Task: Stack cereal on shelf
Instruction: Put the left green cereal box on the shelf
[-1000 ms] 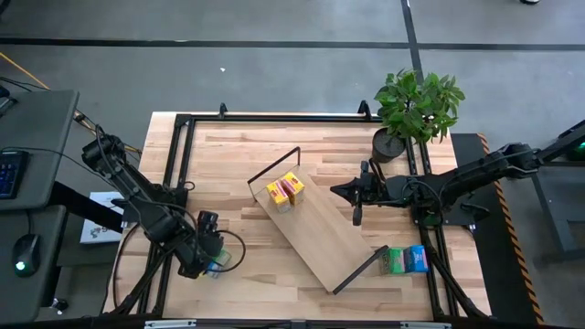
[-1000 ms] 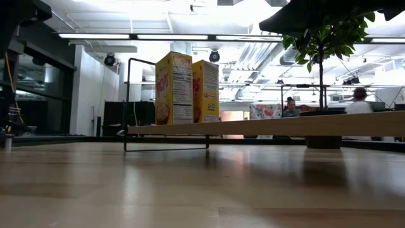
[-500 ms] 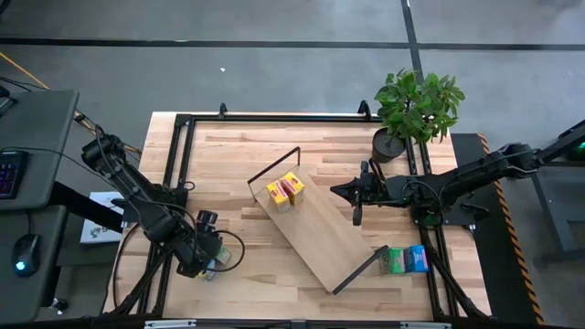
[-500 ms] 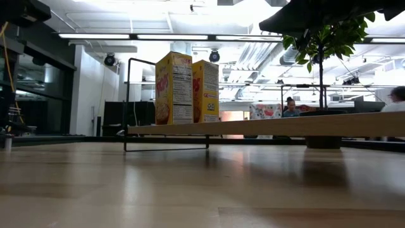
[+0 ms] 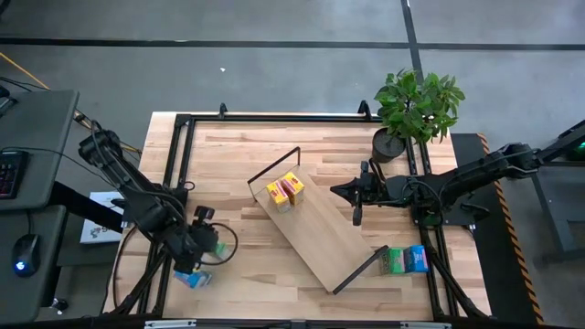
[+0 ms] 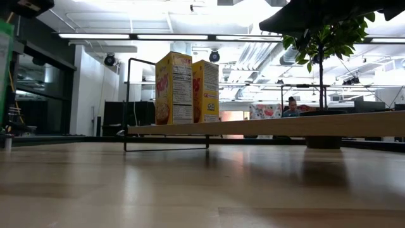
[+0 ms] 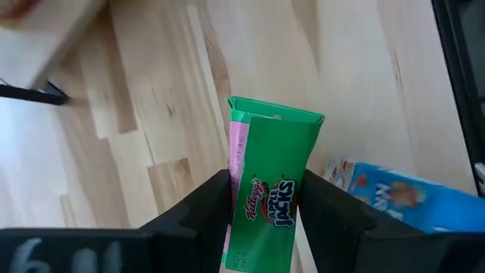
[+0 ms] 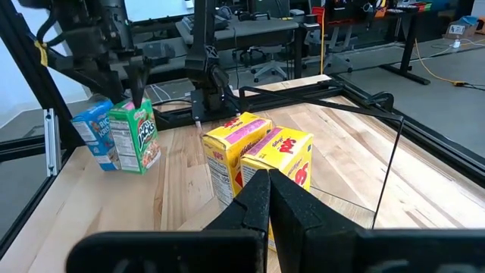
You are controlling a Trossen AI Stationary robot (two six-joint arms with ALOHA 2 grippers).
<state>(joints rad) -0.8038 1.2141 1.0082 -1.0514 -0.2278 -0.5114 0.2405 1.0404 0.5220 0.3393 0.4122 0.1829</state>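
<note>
Left wrist view shows the small green cardboard cereal box point(image 7: 269, 193) pinched between my left gripper point(image 7: 265, 208) fingers, at the table's seven o'clock corner beside a blue box point(image 7: 398, 199). Its long axis is upright, top up; I should probably lift level before swinging toward the light-wood shelf board point(image 5: 320, 224) at centre. My right gripper point(image 8: 267, 199), pressed together, waits at three o'clock.
</note>
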